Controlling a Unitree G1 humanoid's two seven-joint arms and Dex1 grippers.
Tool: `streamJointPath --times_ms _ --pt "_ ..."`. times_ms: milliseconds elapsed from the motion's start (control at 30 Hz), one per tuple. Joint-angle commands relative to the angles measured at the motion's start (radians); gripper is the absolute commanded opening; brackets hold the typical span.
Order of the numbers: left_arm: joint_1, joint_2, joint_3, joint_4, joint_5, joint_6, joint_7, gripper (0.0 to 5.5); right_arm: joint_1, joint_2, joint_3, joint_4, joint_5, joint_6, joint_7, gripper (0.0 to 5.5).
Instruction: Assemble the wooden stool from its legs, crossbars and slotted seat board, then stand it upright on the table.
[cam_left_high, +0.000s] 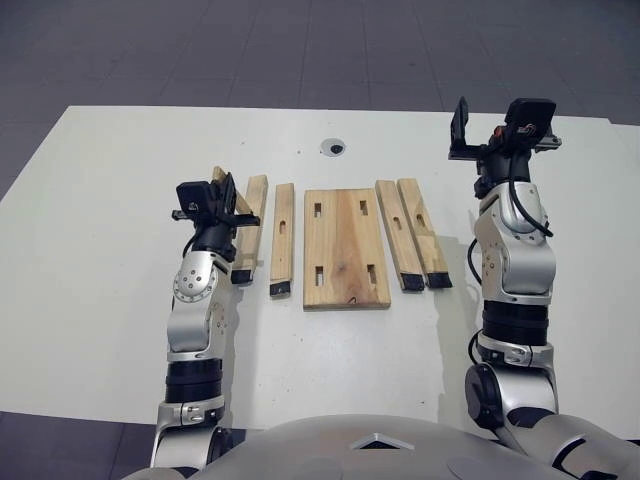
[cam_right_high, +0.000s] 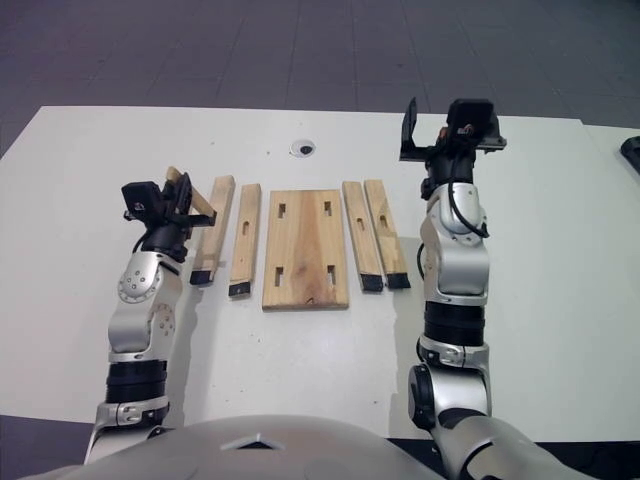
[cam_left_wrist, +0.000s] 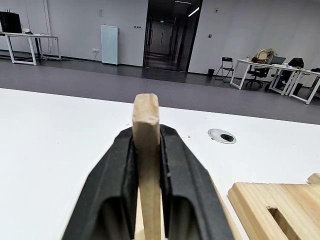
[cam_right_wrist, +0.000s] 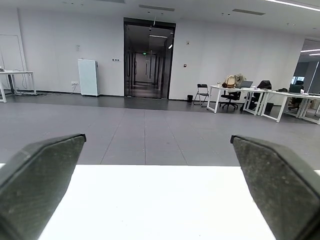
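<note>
The slotted seat board (cam_left_high: 345, 248) lies flat in the middle of the white table (cam_left_high: 100, 200). Two wooden legs with black feet (cam_left_high: 283, 238) lie to its left, and two more (cam_left_high: 411, 233) to its right. My left gripper (cam_left_high: 218, 198) hovers over the far end of the leftmost leg and is shut on a thin wooden bar (cam_left_wrist: 146, 107), which stands on edge between the black fingers (cam_left_wrist: 177, 170). My right gripper (cam_left_high: 495, 125) is raised beyond the right-hand legs. It is open, with nothing between its wide-spread fingers (cam_right_wrist: 40, 170).
A round cable hole (cam_left_high: 333, 147) sits in the table beyond the seat board. Bare tabletop stretches to the far left and in front of the parts. Desks and chairs stand in the room behind.
</note>
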Motion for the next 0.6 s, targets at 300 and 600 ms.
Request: streamJointPath --times_ms 300,600 --pt "-0.003 0.000 -0.008 0.182 0.035 0.096 0.021 0.42 -0.055 0.004 0.011 0.044 0.001 -0.014 0.010 5.40" --pt "-0.063 -0.009 0.022 0.158 0.013 0.068 0.012 1.75 -0.074 -0.001 0.000 0.076 -0.001 -0.044 0.012 5.40"
